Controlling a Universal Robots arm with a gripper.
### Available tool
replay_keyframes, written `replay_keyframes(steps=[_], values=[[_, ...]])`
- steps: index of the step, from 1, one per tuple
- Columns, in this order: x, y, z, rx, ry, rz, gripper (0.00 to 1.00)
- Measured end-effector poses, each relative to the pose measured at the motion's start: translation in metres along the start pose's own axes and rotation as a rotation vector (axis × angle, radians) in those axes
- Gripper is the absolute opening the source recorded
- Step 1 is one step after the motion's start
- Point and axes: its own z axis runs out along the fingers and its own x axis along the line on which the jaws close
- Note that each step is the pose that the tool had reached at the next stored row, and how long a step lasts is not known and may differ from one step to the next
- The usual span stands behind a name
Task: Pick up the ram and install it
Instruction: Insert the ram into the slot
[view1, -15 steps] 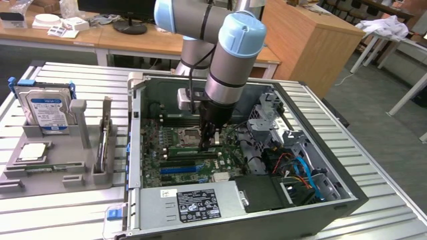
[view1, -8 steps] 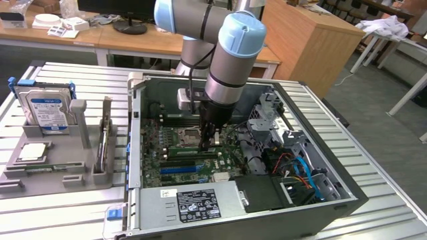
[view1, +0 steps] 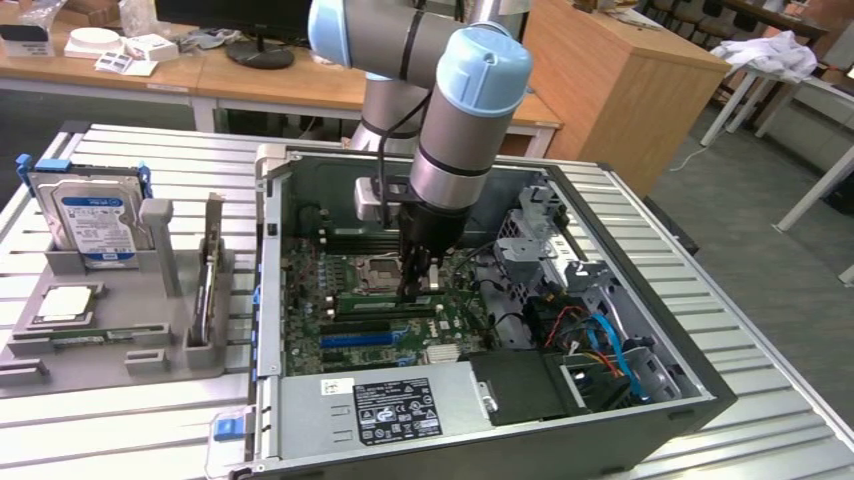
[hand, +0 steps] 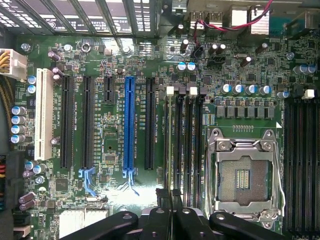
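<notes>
- Though hard to make out, looks like the ram: a thin dark strip seen from its edge, pinched between the fingertips, right above the long black memory slots.
- Most likely very light, flat and stiff, but easy to hurt, with little chips on its sides and fine metal teeth along one long edge.
- Best held by the two flat sides near the middle, away from the teeth, with a soft squeeze. Could crack if bent or pushed in crooked.
- Almost closed, the gripper, with just a tiny gap, most likely holding the ram by its flat sides.
- Lined up with the slots, empty by the look of them, with small white clips at one end.
- Just beside the slots, the open silver processor socket.
- Reaching straight down into the open computer case, the arm, with the wrist upright and the gripper pointing at the green motherboard.
- On the exterior view's left, well apart from the gripper, a grey tray on the worktop, with the blue-labelled hard drive standing in it and a square silver chip lying flat.
</notes>
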Motion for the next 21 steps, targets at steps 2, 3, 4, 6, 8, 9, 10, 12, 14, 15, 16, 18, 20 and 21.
replay_keyframes(steps=[2, 3, 4, 6, 8, 9, 10, 12, 14, 15, 16, 18, 20, 21], values=[[0.0, 0.0, 0.0, -0.0001, 0.0, 0.0, 0.12], [0.0, 0.0, 0.0005, 0.0, 0.0001, 0.0, 0.12], [0.0, 0.0, 0.0005, -0.0001, 0.0001, 0.0, 0.12], [0.0, 0.0, 0.0005, 0.0, 0.0001, 0.0, 0.12], [0.0, 0.0, 0.0008, 0.0, -0.0001, 0.0, 0.12], [0.0, 0.0, 0.0009, 0.0, 0.0, 0.0, 0.12], [0.0, 0.0, 0.0009, -0.0001, 0.0001, 0.0, 0.12], [0.0, 0.0, 0.001, 0.0, 0.0, 0.0, 0.12], [0.0, 0.0, 0.0017, 0.0001, -0.0003, 0.0, 0.12], [0.0001, 0.0, 0.0019, 0.0, -0.0001, 0.0, 0.12], [0.0001, 0.0, 0.0021, 0.0, 0.0, 0.0, 0.12], [0.0001, 0.0001, 0.0027, 0.0, -0.0001, 0.0, 0.12], [0.0001, 0.0001, 0.0032, -0.0001, 0.0001, 0.0, 0.12], [0.0001, 0.0001, 0.0032, -0.0001, 0.0003, 0.0, 0.12]])
